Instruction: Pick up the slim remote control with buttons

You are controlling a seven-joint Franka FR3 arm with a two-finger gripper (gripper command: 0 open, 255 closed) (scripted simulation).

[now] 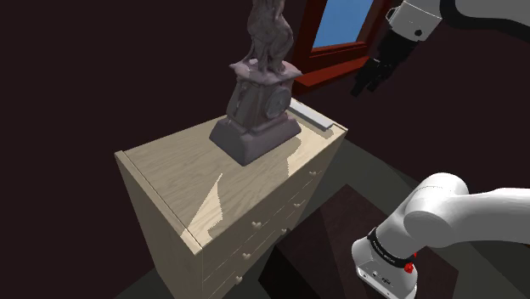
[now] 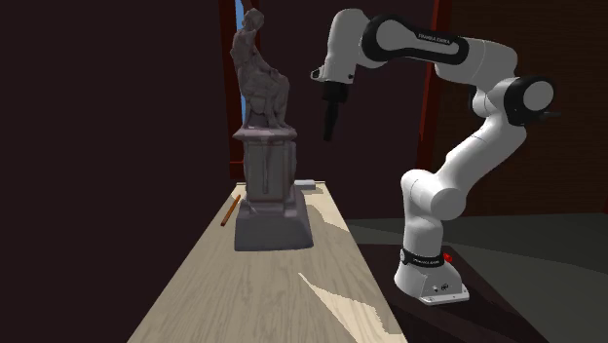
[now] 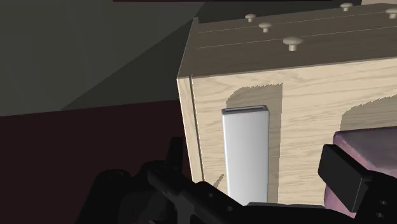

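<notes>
Black gripper (image 1: pixel 365 85) hovered over the pale grey remote (image 3: pixel 245 153) on the wooden dresser (image 1: pixel 170 174), jaws spread wide, holding nothing.

The statue (image 1: pixel 259 93) with its broad base stands near one end of the dresser (image 1: pixel 170 183) and is the only tall obstacle. The remote (image 1: pixel 312 115) lies along that end edge, just beside the base, so the room there is narrow. Above the remote and beyond the end edge the air is free. A thin brown stick (image 2: pixel 230 209) lies near the back long edge.
</notes>
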